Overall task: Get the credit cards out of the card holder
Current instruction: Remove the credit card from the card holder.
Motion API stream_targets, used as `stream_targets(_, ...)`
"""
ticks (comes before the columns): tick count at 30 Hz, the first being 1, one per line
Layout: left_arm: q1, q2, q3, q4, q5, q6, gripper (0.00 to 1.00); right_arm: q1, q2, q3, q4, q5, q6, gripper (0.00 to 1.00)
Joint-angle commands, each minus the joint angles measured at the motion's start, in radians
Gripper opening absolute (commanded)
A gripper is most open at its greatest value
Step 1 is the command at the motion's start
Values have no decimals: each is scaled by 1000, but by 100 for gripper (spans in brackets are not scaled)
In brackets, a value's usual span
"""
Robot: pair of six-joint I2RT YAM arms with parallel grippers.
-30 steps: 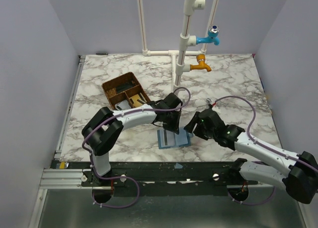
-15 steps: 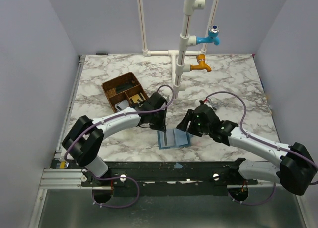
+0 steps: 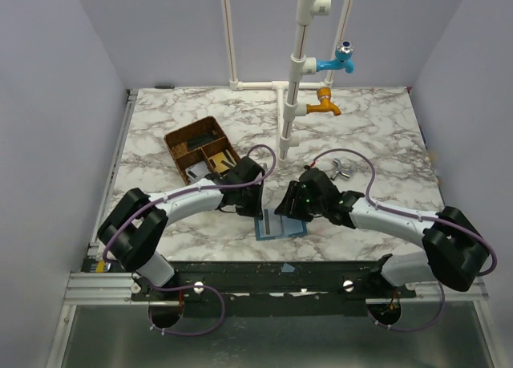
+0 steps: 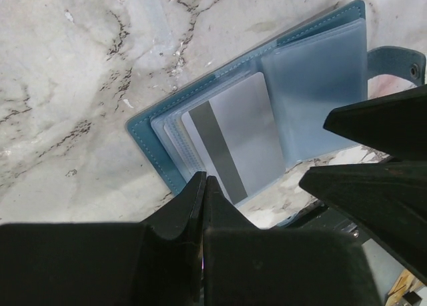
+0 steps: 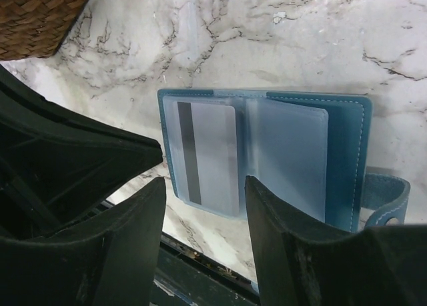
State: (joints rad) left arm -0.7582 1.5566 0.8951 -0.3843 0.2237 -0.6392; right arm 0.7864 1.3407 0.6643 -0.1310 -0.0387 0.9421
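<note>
The blue card holder (image 3: 282, 226) lies open on the marble near the front edge. One pale grey credit card (image 4: 241, 136) with a dark stripe sits in its left clear pocket (image 5: 205, 153), with more card edges stacked under it. My left gripper (image 4: 203, 181) is shut and empty, its tips just off the holder's left edge. My right gripper (image 5: 203, 203) is open over the holder's near edge, one finger on each side of the striped card and nothing between them (image 3: 282, 208).
A brown woven divided tray (image 3: 200, 147) stands behind the left arm (image 5: 33, 13). White pipes with a blue tap (image 3: 337, 62) and an orange tap (image 3: 325, 105) rise at the back. A small grey metal piece (image 3: 341, 167) lies behind the right arm.
My left gripper has drawn back left off the holder, staying shut. My right gripper has moved left over the holder and its jaws have narrowed a little.
</note>
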Motion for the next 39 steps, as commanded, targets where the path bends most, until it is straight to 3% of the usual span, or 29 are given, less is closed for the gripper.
stream_targets(1,8,18,-1,54,35,-8,0,7,25,11,51,-37,2,54)
stream_targets(26,8,101,10,52,34,-19,0,5,74,-86,164,-70,49,49)
stream_targets(33,8,107,11,47,29,-18,0,-17,57,-140,240,-97,74,39)
stream_targets(39,8,111,15,44,28,-15,0,-50,49,-190,297,-130,96,35)
